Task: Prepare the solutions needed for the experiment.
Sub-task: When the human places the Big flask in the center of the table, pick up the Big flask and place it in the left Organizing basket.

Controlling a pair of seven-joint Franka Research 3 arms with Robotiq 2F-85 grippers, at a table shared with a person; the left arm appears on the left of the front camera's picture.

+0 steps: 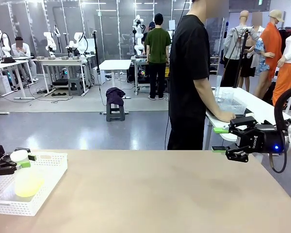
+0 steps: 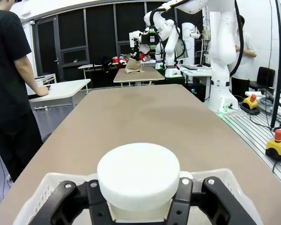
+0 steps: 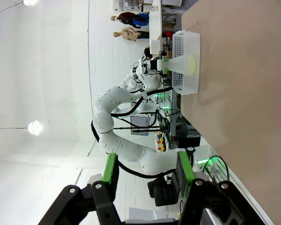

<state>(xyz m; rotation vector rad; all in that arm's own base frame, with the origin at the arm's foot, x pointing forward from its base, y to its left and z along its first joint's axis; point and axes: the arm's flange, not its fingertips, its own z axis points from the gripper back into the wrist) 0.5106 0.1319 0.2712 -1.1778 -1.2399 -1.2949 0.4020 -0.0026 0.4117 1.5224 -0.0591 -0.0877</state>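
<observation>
Standing in a white perforated plastic basket [image 1: 48, 177] at the table's left, a frosted flask of pale yellow solution [image 1: 28, 183] was flanked at its white cap [image 2: 138, 174] by the left gripper [image 1: 9, 162]; whether it was clamped could not be told. A loose hold could tip it. The right gripper [image 1: 234, 141] hung parted, empty.

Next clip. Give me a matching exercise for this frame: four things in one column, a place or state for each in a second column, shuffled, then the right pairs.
Things:
1. flask
2. basket
3. right gripper
4. person

Places or states:
A. open, holding nothing, above the table's right side
B. standing at the far side, hand on another table
C. white, on the table's left end
D. holds pale yellow liquid, stands in the basket, left gripper at its white cap

Pairs: 1-D, 2-C, 3-A, 4-B
</observation>
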